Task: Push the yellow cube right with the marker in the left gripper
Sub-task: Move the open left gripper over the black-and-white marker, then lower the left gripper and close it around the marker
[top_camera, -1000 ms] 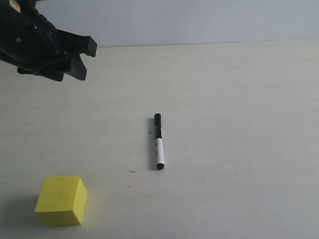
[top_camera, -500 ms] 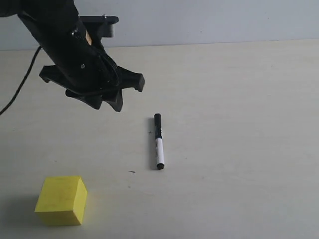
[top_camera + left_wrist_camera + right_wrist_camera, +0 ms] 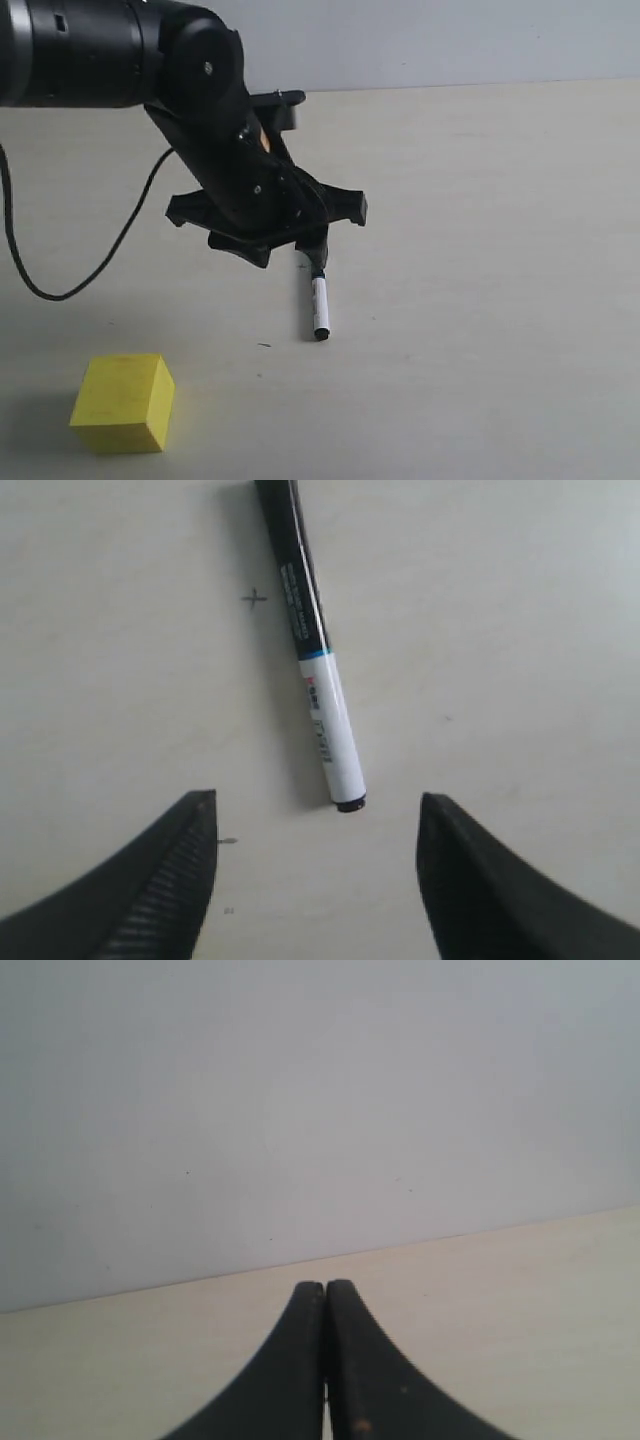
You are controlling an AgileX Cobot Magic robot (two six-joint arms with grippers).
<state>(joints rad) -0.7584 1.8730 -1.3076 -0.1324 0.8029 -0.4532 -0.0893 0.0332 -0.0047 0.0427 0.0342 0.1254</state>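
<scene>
Hovering above marker [image 3: 316, 660]; jaws wide, empty

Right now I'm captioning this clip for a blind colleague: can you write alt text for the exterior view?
A bulky black left gripper, wide open, hangs above a slim white-and-black marker lying on a pale table, hiding the marker's far end. A plain bright yellow cube sits apart at the lower left.
</scene>
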